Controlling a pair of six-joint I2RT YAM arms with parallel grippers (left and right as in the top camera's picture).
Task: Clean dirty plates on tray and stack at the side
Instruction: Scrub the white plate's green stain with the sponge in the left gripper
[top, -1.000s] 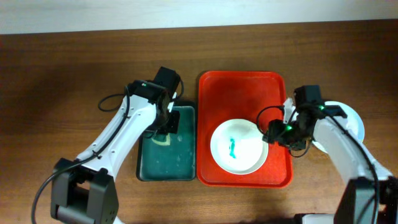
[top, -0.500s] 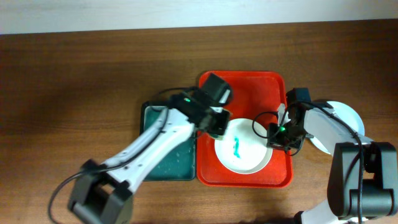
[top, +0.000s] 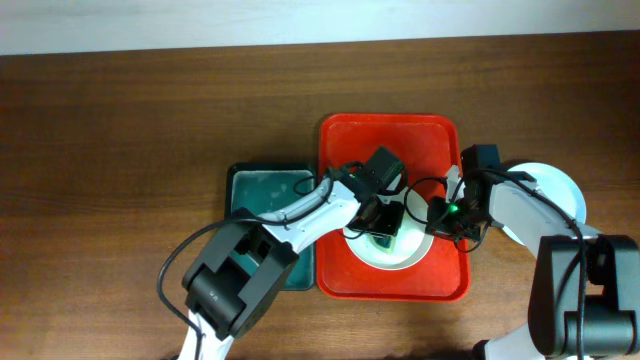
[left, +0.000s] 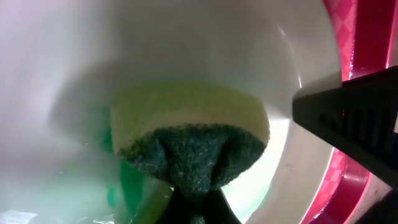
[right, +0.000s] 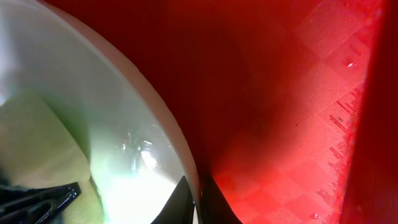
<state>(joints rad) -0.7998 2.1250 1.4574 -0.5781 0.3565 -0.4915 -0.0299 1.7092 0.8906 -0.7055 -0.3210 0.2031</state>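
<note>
A white plate (top: 392, 254) lies on the red tray (top: 390, 140), in its front half. My left gripper (top: 384, 214) is shut on a yellow-and-green sponge (left: 193, 130) and presses it onto the plate's centre (left: 186, 43). A green smear (left: 132, 182) shows just beside the sponge. My right gripper (top: 437, 212) is shut on the plate's right rim (right: 186, 155), one finger inside and one outside (right: 198, 190). Its dark finger (left: 354, 118) shows at the right of the left wrist view. A pale plate (top: 560, 190) lies on the table right of the tray, partly under the right arm.
The dark green basin (top: 262, 190) sits against the tray's left side, under the left arm. The tray's raised rim (right: 373, 124) stands close to the right of the right gripper. Brown table (top: 120, 150) extends on all sides.
My left arm swung right from the basin to the plate, carrying the sponge onto its centre. My right gripper closed on the plate's right rim.
</note>
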